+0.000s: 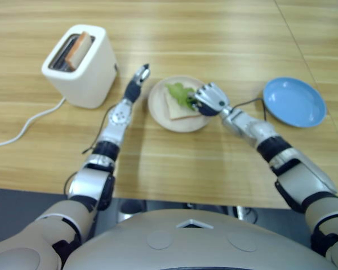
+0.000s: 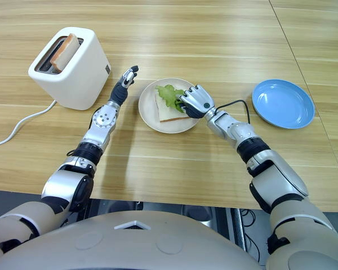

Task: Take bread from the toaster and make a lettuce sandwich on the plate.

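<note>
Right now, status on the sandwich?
Left hand open, between toaster and plate. Right hand curled on lettuce, atop one bread slice. Second slice in toaster. Nothing blocking.

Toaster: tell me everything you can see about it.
The toaster is a white, rounded box, plastic-looking, standing upright on the wooden table, at the robot's far left. One bread slice stands up out of its top. A white cord runs from its base leftward across the table. The left hand hovers beside it, not touching.

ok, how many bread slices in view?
2. One slice stands in the toaster; a second slice lies on the beige plate under lettuce. The toaster's other slot may hide more.
</note>
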Robot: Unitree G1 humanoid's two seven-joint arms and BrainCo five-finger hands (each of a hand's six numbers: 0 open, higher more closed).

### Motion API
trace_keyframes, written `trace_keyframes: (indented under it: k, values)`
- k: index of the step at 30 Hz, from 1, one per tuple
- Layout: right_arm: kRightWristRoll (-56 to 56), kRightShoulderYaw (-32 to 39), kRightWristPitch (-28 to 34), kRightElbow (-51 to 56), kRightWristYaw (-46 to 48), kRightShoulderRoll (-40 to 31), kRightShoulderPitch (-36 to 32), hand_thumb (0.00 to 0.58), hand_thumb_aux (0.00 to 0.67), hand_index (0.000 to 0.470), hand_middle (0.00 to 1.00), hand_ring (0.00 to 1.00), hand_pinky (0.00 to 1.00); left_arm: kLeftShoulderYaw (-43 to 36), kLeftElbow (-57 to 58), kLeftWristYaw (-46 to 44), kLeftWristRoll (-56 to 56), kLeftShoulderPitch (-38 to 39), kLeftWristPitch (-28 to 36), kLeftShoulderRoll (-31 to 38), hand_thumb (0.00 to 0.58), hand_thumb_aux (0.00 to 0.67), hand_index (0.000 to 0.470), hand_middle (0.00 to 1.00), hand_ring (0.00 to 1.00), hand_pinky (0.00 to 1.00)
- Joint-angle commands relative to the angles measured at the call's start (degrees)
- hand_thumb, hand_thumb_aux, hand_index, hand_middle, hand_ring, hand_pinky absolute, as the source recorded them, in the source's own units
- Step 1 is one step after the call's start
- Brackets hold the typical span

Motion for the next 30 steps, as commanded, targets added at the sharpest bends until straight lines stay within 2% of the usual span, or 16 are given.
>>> trace_keyframes:
  k: [1,9,10,11,12,13,14,19,25,30]
  values:
    - [0.18,-0.67,0.33,-1.66,1.46,-0.66,1.09,0.580,0.670,0.460,1.00,1.00,1.00,-0.18,1.06,0.08,0.35,0.19,0.38,-0.10,0.000,0.000,0.000,0.00,0.00,0.00]
    - [-0.04,0.62,0.83,2.23,4.05,0.42,1.99,0.580,0.670,0.460,1.00,1.00,1.00,-0.28,1.17,0.22,0.45,0.38,0.53,-0.08,0.000,0.000,0.000,0.00,0.00,0.00]
    - [-0.07,0.63,0.88,2.53,4.24,0.48,2.03,0.580,0.670,0.460,0.80,0.80,0.80,-0.27,1.15,0.23,0.45,0.42,0.56,-0.05,0.000,0.000,0.000,0.00,0.00,0.00]
    - [-0.05,0.60,1.13,2.87,4.60,0.46,2.15,0.564,0.560,0.384,0.39,0.39,0.39,-0.27,1.15,0.23,0.46,0.45,0.62,0.01,0.000,0.000,0.000,0.00,0.00,0.00]
    - [-0.13,0.62,1.47,3.06,4.82,0.36,2.26,0.523,0.460,0.316,0.05,0.05,0.05,-0.27,1.15,0.22,0.48,0.47,0.67,0.05,0.000,0.000,0.000,0.00,0.00,0.00]
    - [-0.19,0.64,1.71,3.15,4.96,0.29,2.34,0.357,0.255,0.175,0.00,0.00,0.00,-0.27,1.14,0.21,0.48,0.49,0.70,0.08,0.000,0.000,0.000,0.00,0.00,0.00]
    - [0.23,0.33,1.79,3.15,5.30,0.16,2.55,0.000,0.000,0.000,0.00,0.00,0.00,-0.30,1.13,0.19,0.51,0.49,0.74,0.10,0.000,0.000,0.000,0.00,0.00,0.00]
    - [1.50,-2.10,1.76,-0.76,5.20,-1.89,4.07,0.000,0.000,0.000,0.00,0.00,0.00,-0.26,1.08,0.19,0.54,0.40,0.67,0.30,0.000,0.000,0.000,0.00,0.00,0.00]
    - [3.86,-6.98,1.47,-10.61,4.71,-5.54,7.62,0.000,0.000,0.000,0.00,0.00,0.00,0.10,-0.81,0.88,0.61,0.74,-0.07,1.00,0.000,0.000,0.000,0.00,0.00,0.00]
    - [6.41,-13.05,2.39,-18.18,4.97,-8.31,11.04,0.000,0.000,0.000,0.00,0.00,0.00,1.62,-15.38,6.41,3.75,4.53,-1.47,3.89,0.000,0.000,0.000,0.00,0.00,0.00]
